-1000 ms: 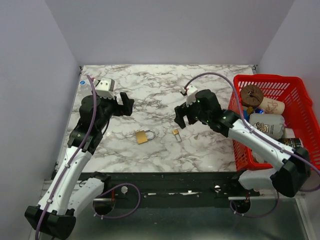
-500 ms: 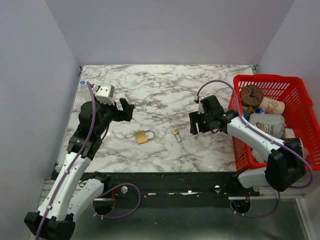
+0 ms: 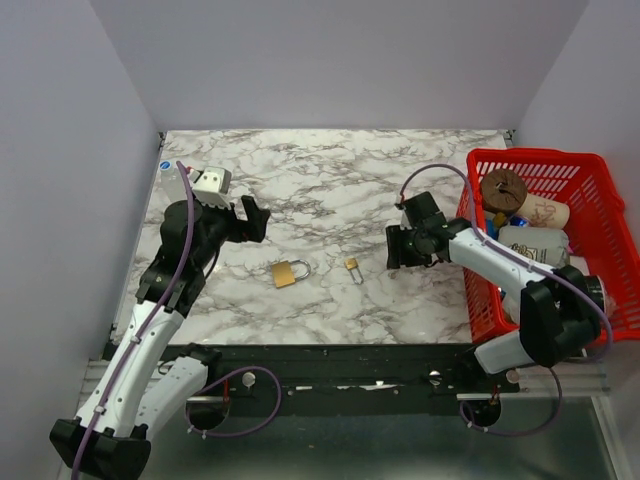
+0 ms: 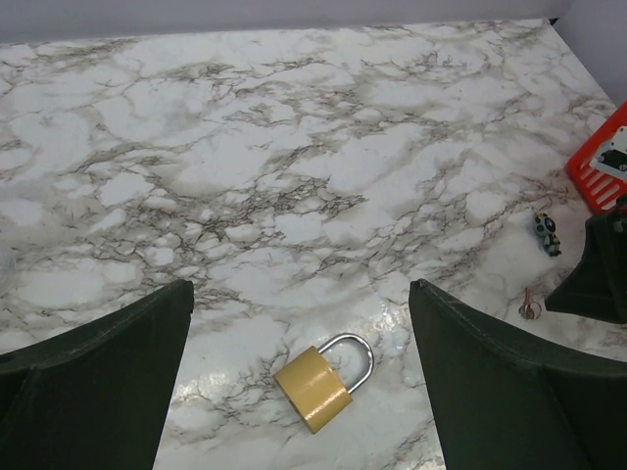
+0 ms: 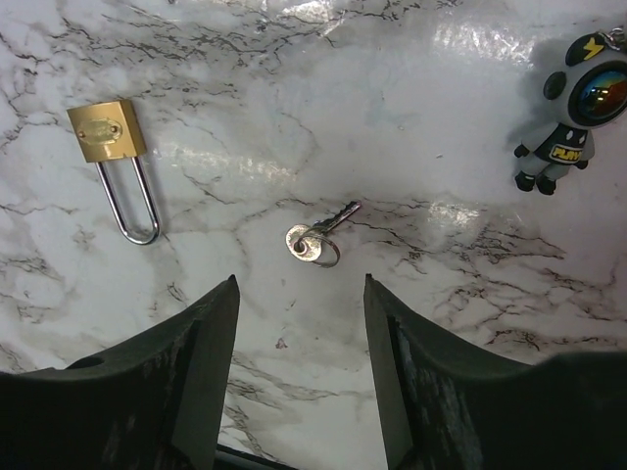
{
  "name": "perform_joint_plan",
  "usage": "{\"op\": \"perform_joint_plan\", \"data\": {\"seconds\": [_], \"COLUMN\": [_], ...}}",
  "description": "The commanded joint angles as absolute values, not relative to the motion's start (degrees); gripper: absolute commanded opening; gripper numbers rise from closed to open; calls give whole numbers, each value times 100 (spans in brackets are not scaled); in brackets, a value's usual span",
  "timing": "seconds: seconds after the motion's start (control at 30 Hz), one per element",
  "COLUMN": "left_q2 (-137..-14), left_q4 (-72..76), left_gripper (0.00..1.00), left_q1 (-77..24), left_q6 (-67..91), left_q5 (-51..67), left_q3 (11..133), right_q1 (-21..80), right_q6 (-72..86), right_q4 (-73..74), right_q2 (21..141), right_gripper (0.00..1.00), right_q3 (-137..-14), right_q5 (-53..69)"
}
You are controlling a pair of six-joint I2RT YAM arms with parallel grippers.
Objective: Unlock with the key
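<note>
A brass padlock with a short round shackle lies on the marble table, seen also from above as the padlock. My left gripper hovers high to the left of it, open and empty, and shows in the top view as the left gripper. A smaller brass padlock with a long shackle lies to its right, also in the top view. The key, on a small ring, rests just ahead of my right gripper, whose jaws stand apart with nothing between them. From above, the right gripper hides the key.
A small astronaut figurine lies on the marble near the key, and it shows in the left wrist view too. A red basket holding bottles and other items stands at the right edge. Walls enclose the table on three sides.
My right gripper has swung rightward and down close to the table beside the key, and its jaws have narrowed. The left gripper has barely moved.
</note>
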State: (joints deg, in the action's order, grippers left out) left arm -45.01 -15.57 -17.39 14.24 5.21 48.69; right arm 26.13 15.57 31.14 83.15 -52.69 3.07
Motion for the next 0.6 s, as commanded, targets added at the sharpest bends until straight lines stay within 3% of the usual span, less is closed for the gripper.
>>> {"op": "perform_joint_plan", "data": {"seconds": [0.0, 0.37, 0.57], "left_q2": [-4518, -4623, -4658], "left_q4": [-1556, -1573, -1582], "left_gripper": [99, 99, 99], "left_q1": [-1775, -1811, -1811], "left_q6": [1477, 1503, 1503], "left_q5": [668, 659, 659], "left_q3": [4834, 4852, 4860], "right_q1": [2610, 2619, 2619], "right_q6": [1609, 1433, 1389], "right_q4": [3050, 2865, 2856], "right_q2": [8604, 9131, 9246], "right_gripper": [62, 50, 49], "right_q3": [-5107, -5098, -5194], "right_q5": [194, 158, 62]}}
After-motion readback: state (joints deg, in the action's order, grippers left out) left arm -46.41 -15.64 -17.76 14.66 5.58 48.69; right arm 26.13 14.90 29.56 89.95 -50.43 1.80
